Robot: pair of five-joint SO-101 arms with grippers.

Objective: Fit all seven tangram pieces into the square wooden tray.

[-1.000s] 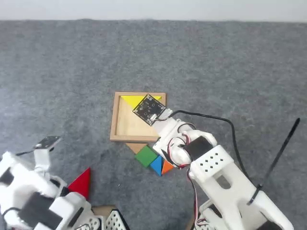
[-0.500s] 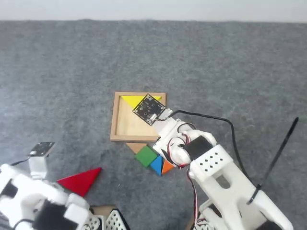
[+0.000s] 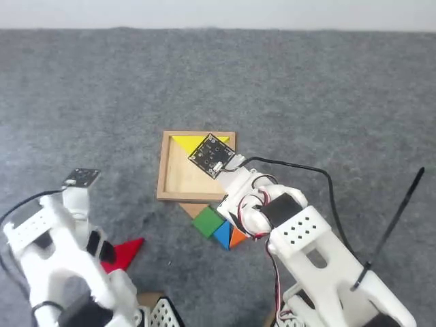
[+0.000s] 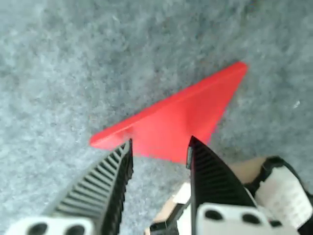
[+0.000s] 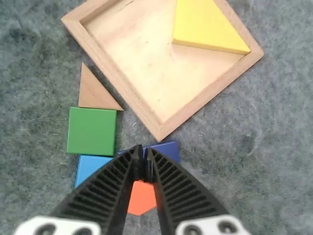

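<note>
While one yellow triangle (image 5: 205, 27) lies in tray (image 5: 115, 76), six pieces (image 5: 92, 131) outside; left jaws parted, right jaws clenched.

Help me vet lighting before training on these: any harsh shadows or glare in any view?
High view: even, soft light, no glare on the wooden tray. Left wrist view: the red triangle is evenly lit, its thin edge face slightly brighter. Right wrist view: no hard shadows or glare around the yellow triangle.
</note>
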